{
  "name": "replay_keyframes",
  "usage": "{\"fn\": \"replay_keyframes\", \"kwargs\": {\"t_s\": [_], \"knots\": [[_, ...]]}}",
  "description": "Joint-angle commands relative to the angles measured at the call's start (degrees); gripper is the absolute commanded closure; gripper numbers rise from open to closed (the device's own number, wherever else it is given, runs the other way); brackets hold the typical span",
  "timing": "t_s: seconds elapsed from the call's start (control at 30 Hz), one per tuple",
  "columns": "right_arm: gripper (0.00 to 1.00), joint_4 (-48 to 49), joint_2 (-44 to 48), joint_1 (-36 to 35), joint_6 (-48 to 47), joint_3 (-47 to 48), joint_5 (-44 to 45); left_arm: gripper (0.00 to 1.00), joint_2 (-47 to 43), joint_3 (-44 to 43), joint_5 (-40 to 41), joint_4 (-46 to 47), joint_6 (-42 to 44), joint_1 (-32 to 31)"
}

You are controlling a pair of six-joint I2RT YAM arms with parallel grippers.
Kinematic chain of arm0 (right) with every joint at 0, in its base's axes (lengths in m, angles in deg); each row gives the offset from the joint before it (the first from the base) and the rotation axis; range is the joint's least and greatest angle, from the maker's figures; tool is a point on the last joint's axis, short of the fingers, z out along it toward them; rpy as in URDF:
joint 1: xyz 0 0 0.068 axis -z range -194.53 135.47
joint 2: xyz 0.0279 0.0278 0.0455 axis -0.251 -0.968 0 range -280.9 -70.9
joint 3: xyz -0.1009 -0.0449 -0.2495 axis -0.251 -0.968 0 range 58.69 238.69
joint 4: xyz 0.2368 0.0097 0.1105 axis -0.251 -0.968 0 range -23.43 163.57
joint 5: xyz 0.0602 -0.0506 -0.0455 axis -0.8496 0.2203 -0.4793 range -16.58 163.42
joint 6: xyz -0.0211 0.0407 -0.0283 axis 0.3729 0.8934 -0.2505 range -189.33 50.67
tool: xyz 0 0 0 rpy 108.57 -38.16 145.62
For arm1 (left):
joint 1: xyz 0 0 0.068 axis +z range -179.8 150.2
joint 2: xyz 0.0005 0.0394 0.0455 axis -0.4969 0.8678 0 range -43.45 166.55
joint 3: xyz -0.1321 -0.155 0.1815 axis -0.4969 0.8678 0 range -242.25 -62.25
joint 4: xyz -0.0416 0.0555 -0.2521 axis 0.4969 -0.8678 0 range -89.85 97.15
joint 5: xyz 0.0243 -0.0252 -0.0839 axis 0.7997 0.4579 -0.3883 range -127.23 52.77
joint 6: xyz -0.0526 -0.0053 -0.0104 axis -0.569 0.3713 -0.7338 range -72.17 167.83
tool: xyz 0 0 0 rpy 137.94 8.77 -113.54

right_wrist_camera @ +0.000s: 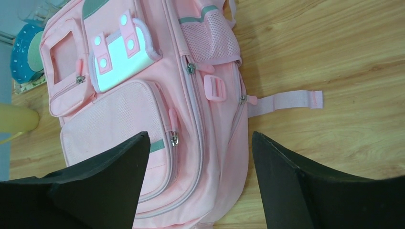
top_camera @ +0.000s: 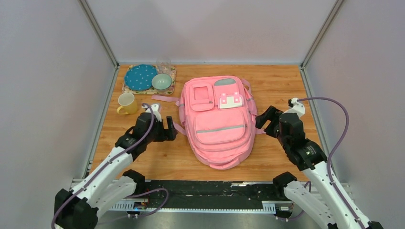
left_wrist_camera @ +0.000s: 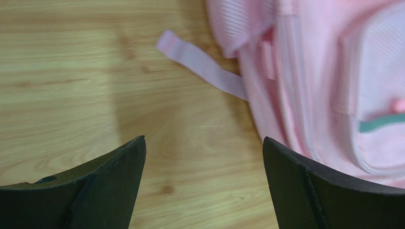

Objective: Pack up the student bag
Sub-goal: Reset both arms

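Wooden table (top_camera: 286, 86), grey walls around. Far left you have a tray (top_camera: 125, 89) with a blue plate (top_camera: 140, 77) and a bowl (top_camera: 162, 82), and a yellow mug (top_camera: 126, 103) nearby. Your left gripper (top_camera: 167, 129) stands spread, holding nothing, beside the student bag (top_camera: 218, 121) lying flat mid-table. Your right gripper (top_camera: 264, 119) stands spread likewise at the bag's right side.

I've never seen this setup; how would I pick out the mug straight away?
Find the big pink backpack in the middle of the table, then look left to the tray in the far corner. The mug stands just in front of that tray on bare wood, the only yellow thing there.
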Motion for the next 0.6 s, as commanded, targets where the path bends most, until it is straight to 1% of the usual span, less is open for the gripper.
{"fn": "replay_keyframes", "kwargs": {"t_s": [0.0, 0.03, 0.07, 0.1, 0.23, 0.27, 0.37, 0.57], "knots": [[0.13, 4.64, -0.82, -0.35, -4.14, -0.68, 4.65, 0.02, -3.91, 3.49, -2.68, -2.75, 1.25, 10.81], [0.11, 4.64, -2.31, -0.35, -4.83, -0.41, 4.65, 0.02, -4.62, 3.76, -3.92, -3.70, 0.29, 15.97], [0.09, 4.99, -3.02, -0.43, -6.32, -0.15, 4.57, 0.02, -4.97, 3.76, -5.07, -4.24, 0.28, 17.24], [0.09, 4.99, -3.81, -0.35, -6.68, 0.55, 4.91, 0.02, -5.41, 3.50, -4.38, -4.76, 0.54, 17.78], [0.07, 3.93, -7.67, -0.43, -6.77, 2.14, 9.30, 0.02, -6.64, 2.54, -1.48, -7.84, 1.50, 17.70], [0.07, 4.89, -7.94, -0.43, -7.29, 2.05, 10.88, 0.02, -6.99, 2.45, 1.48, -8.28, 1.68, 17.78], [0.07, 6.48, -8.64, -0.43, -8.80, 2.66, 12.47, 0.02, -7.87, 1.13, 3.53, -10.13, 3.18, 17.78], [0.06, 8.06, -6.90, -0.43, -8.27, 6.97, 9.58, 0.02, -10.86, -0.63, 2.31, -9.69, 5.03, 17.70]]}}
